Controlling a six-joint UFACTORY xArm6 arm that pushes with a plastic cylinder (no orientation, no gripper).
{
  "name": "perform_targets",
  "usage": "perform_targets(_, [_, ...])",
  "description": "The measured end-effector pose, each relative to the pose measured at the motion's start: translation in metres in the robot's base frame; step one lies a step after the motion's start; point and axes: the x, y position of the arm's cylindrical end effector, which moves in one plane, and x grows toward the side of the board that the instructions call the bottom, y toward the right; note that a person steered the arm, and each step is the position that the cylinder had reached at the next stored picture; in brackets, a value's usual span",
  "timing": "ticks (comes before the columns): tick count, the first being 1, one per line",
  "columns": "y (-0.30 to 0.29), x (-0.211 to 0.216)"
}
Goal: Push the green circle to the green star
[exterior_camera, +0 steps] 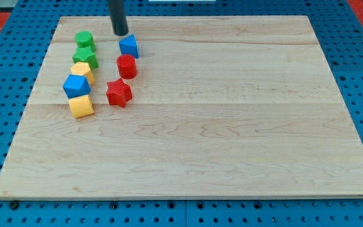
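My tip (120, 33) stands on the wooden board (232, 126) near its top edge. It is a plain rod with nothing to open or close, and it touches no block now.

I take the green circle (84, 39) as landmark. The tip is to its right, a short way off and slightly higher in the view. The blue block (128, 45) lies just right of and below the tip. The green star (85, 57) sits directly below the circle, and the two seem to touch or nearly touch; I cannot tell if a gap remains. Further below come a yellow block (81, 71), a blue cube (76, 85) and a yellow cube (80, 106). To the lower right of the circle are the red cylinder (126, 66) and the red star (118, 93).

The circle looks small, light and stiff, so I judge it will slide easily on the smooth wood. Its round side may let it slip off the rod, so the contact should be on its top side, at the middle, pushing down the view toward the star.
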Motion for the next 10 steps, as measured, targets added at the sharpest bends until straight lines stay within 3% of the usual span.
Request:
perform_targets(1, [0.02, -0.025])
perform_targets(2, [-0.005, -0.032])
perform_targets(4, [-0.096, 0.046])
perform_targets(6, [-0.152, 0.032])
perform_targets(7, [-0.154, 0.089])
perform_targets(9, [-0.114, 0.088])
perform_targets(10, [-0.121, 0.083])
